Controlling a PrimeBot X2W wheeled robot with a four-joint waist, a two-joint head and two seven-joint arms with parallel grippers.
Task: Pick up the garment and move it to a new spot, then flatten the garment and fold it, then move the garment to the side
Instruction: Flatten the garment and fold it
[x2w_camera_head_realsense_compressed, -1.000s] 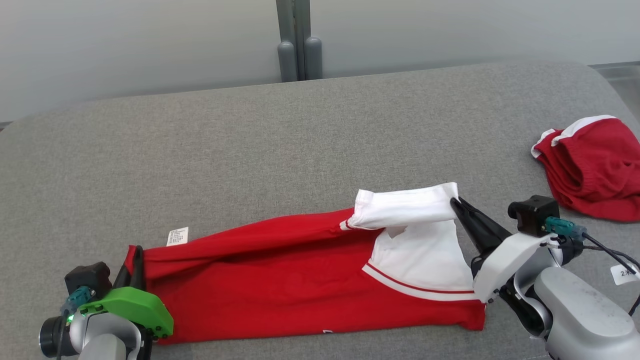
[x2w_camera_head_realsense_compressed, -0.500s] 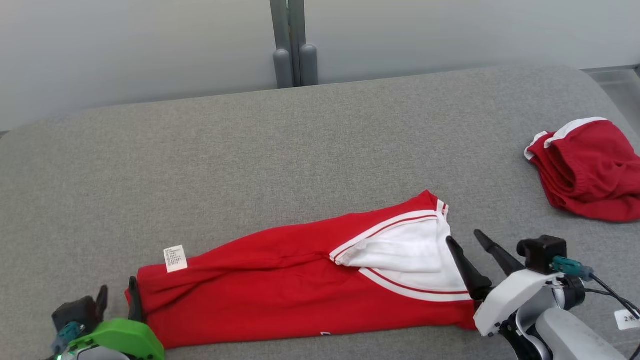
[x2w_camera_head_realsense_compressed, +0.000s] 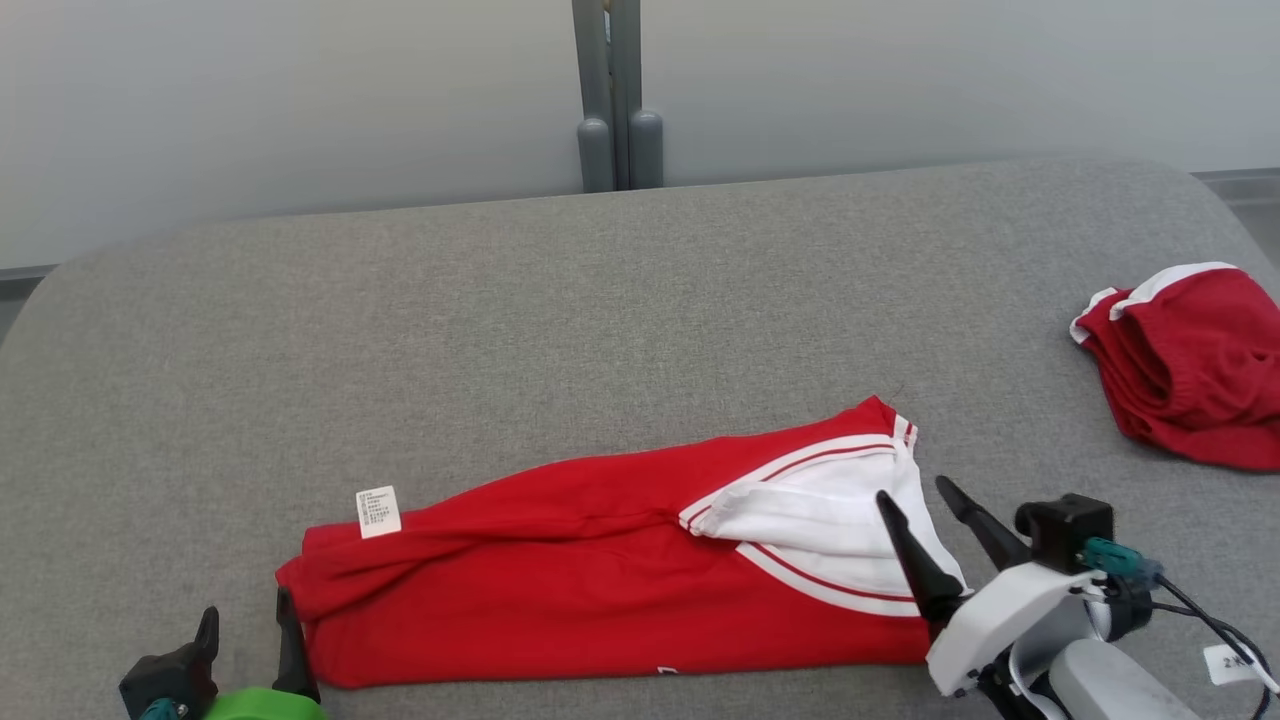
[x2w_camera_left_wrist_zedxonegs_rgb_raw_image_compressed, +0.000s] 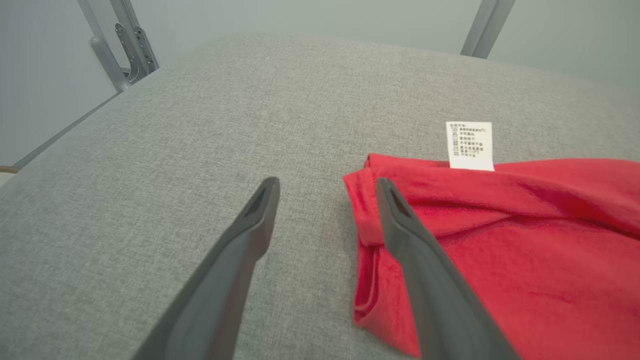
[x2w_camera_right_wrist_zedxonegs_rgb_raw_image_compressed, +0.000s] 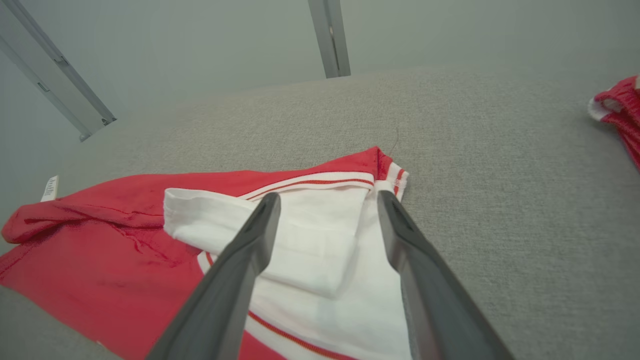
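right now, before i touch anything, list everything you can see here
long red garment with a white panel and striped trim: one, red and white, laid out lengthwise on the near part of the surface
small white care label: one, white, at that garment's left end
crumpled red garment with white trim: one, red and white, at the surface's right edge
grey fabric-covered surface: one, grey, under both garments
grey metal posts: at least two, grey, beyond the surface's far edge
left arm's fingers: two, dark, spread apart at the long garment's left end
right arm's fingers: two, dark, spread apart over its white panel
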